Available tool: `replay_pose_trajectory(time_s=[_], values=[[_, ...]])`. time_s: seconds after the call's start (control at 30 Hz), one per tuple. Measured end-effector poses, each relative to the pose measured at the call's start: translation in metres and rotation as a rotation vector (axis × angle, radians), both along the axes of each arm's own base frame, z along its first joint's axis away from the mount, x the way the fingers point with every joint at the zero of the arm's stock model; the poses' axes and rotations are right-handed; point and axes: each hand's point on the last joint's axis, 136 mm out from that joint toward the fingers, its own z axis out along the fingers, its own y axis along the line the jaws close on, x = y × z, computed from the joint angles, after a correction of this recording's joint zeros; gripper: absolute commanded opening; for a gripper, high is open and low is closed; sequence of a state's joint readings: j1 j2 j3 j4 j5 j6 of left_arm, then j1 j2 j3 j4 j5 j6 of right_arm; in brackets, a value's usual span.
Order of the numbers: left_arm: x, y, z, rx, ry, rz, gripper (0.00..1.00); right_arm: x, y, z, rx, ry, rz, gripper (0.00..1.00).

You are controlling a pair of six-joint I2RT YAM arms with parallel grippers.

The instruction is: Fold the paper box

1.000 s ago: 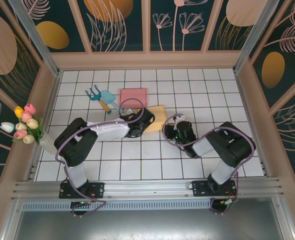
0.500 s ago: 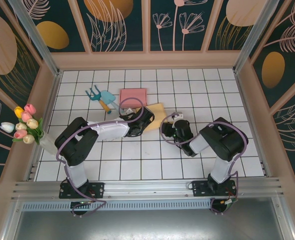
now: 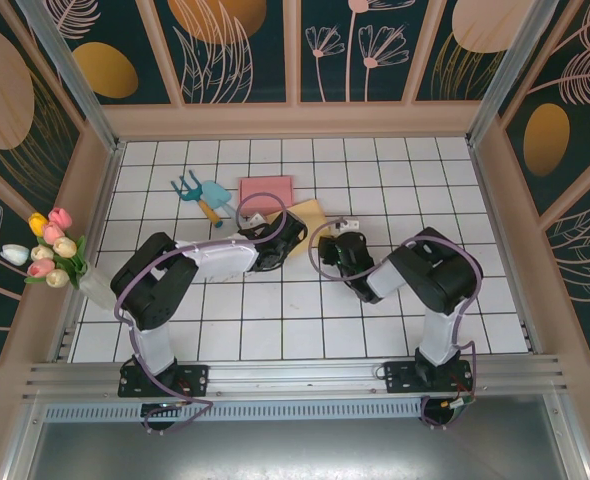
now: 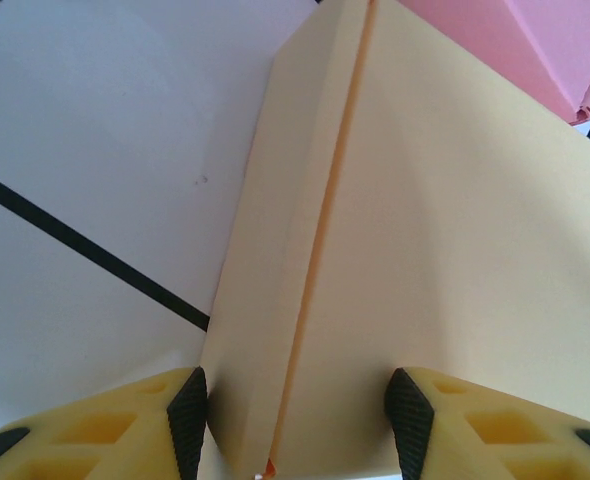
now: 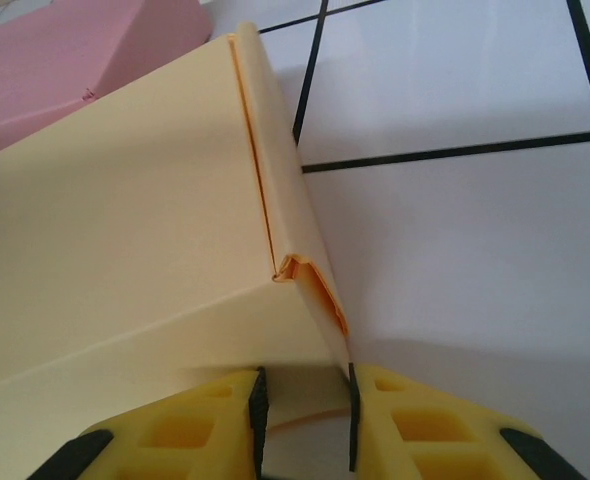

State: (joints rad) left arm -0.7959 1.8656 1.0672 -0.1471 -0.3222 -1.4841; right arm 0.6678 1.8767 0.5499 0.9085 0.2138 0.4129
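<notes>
The flat pale-yellow paper box (image 3: 309, 214) lies on the white tiled table, between both grippers. My left gripper (image 3: 283, 238) is at its near left side; in the left wrist view the box (image 4: 415, 220) with its orange fold line runs between part-open pads (image 4: 187, 420). My right gripper (image 3: 328, 250) is at the box's right corner. In the right wrist view that corner (image 5: 305, 290), with a small raised flap, sits at the tips of the pads (image 5: 259, 410), which stand a little apart around it.
A pink flat box (image 3: 267, 190) lies just beyond the yellow one, touching it (image 4: 545, 50) (image 5: 65, 60). Teal garden tools (image 3: 203, 195) lie to the left of it. A bunch of tulips (image 3: 53, 245) stands at the left wall. Wooden walls close in the table.
My right gripper has moved left across the table to the yellow box's corner. The visible part of the box has shrunk and shifted slightly away. The left gripper has barely moved.
</notes>
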Motion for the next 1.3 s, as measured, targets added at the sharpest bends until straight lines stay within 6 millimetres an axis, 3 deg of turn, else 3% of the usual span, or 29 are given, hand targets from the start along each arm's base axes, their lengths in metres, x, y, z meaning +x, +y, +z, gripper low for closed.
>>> replay_pose_trajectory(time_s=[0.2,0.37,0.73,1.07,1.3], values=[[0.003,-0.001,0.001,0.003,-0.011,-0.011,0.53,0.001,0.027,-0.002,-0.066,0.001,0.024,0.31],[0.003,-0.001,0.001,0.006,-0.012,-0.016,0.53,0.003,0.027,-0.002,-0.04,0.012,0.036,0.31],[0.003,-0.001,0.004,0.008,-0.018,-0.027,0.52,0.006,0.023,0.006,0.191,0.127,0.124,0.33],[-0.002,-0.003,0.007,0.015,-0.014,-0.091,0.53,0.022,0.006,0.007,0.316,0.236,0.089,0.28],[-0.015,-0.014,0.011,0.068,0.004,-0.182,0.54,0.031,0.017,0.005,0.339,0.285,0.129,0.19]])
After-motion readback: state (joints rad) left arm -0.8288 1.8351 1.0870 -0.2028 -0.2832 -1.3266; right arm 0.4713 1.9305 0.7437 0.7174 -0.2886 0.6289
